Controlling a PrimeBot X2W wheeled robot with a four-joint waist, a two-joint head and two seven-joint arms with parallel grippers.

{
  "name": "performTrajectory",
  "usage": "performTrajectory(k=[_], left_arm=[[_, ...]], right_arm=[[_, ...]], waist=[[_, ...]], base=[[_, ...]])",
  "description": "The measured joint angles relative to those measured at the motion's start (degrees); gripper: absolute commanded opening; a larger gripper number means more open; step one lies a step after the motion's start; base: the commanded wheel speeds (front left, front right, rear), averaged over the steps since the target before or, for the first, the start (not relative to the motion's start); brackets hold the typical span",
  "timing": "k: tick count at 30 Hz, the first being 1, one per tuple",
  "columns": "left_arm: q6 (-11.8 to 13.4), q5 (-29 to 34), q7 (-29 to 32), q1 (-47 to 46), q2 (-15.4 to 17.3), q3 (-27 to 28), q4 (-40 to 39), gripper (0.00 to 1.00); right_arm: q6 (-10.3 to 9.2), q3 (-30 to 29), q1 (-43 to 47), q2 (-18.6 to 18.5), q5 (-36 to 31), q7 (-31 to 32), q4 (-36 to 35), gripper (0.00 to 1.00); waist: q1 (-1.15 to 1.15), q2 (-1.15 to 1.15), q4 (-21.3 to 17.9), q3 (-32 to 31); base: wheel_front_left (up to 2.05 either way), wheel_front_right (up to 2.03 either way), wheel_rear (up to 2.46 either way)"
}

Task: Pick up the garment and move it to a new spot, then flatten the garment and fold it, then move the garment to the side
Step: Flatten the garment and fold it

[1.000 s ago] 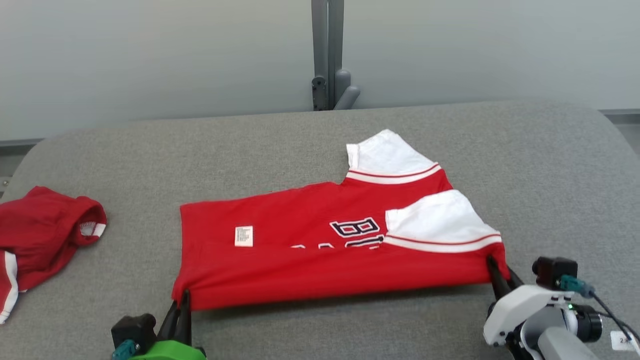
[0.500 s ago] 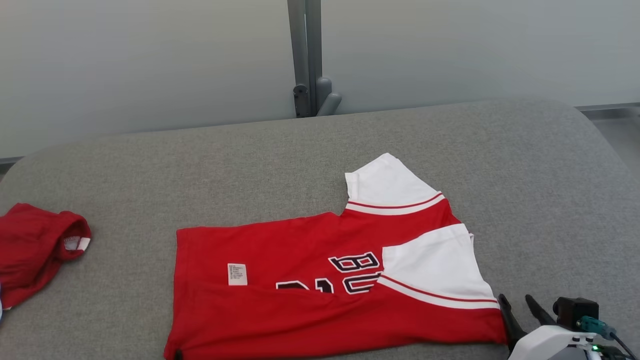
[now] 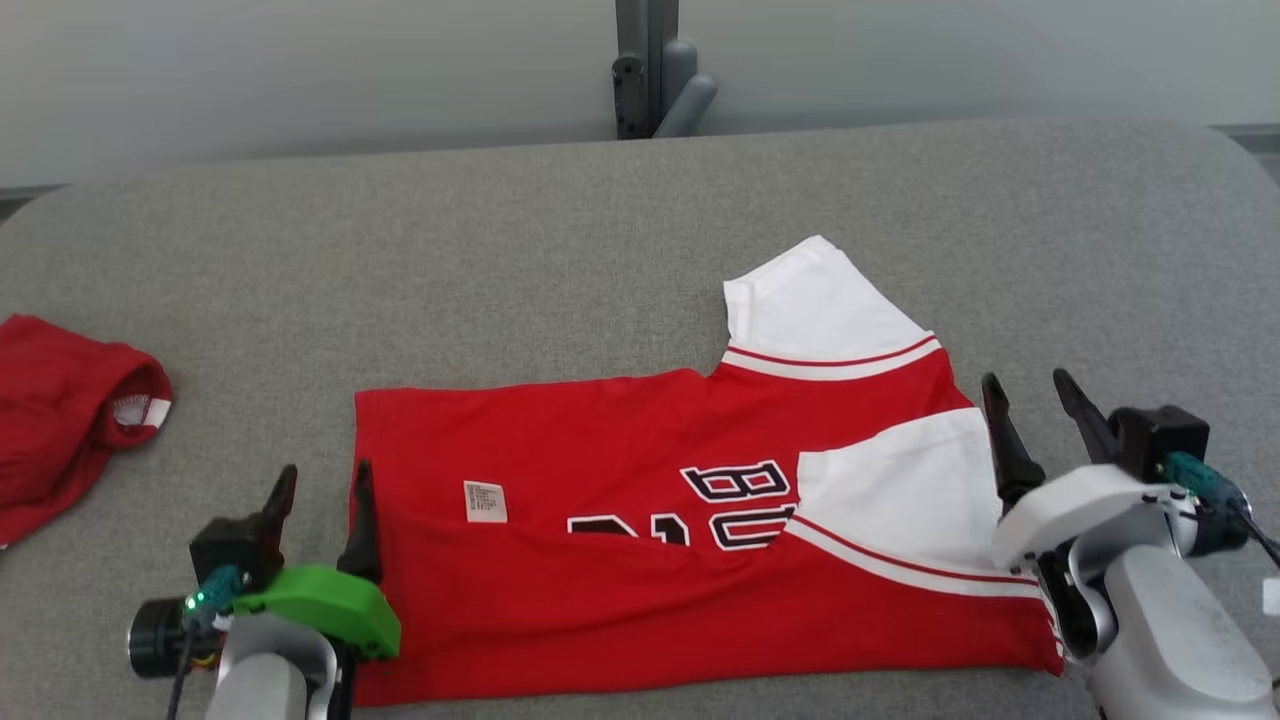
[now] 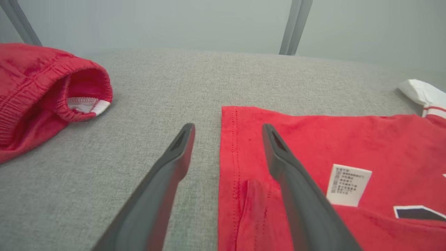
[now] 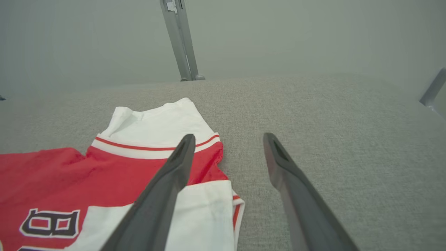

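Looking at the red jersey (image 3: 620, 500), it lies flat on the grey table (image 3: 400, 230), folded lengthwise, white sleeves toward the right. Black letters outlined in white read "B" and "U" near the middle; more black print beside them is half tucked under the fold, so I can't read it. A small white care label (image 3: 485, 501) sits near the hem, print too tiny to make out.

The left pincer (image 3: 323, 480) is spread wide and holds nothing, one finger over the hem edge, the other over bare table. The right pincer (image 3: 1028, 385) is just as wide and holding nothing, one finger over the sleeve end, the other over bare table.

The jersey's near folded edge runs close to the bottom of the head view. A second red garment (image 3: 60, 420) is bunched at the far left, well apart, with bare table between. Beyond the jersey it's bare grey up to the back edge, where a metal post (image 3: 645, 60) stands. Bare room on the right too.
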Motion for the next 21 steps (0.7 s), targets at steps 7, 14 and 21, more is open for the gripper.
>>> performTrajectory(k=[7,14,21], left_arm=[[-1.98,-0.19,0.08,-13.18,2.86,-1.99,13.4,1.0],[-2.68,-0.94,0.46,-21.46,4.09,-5.55,22.1,1.0],[-2.75,-3.63,0.35,-26.76,3.65,-10.94,25.39,1.0]], right_arm=[[0.0,2.89,-7.63,0.76,-1.27,0.0,0.75,1.0],[0.0,6.34,-14.35,-0.31,-1.34,0.0,3.49,1.0],[0.0,12.74,-23.86,-3.31,-1.77,4.97,8.45,1.0]], waist=[[0.0,0.0,0.57,5.76],[0.0,0.0,0.56,10.01],[0.0,0.0,1.22,13.34]], base=[[0.0,0.0,0.0],[0.0,0.0,0.0],[0.0,0.0,0.0]])
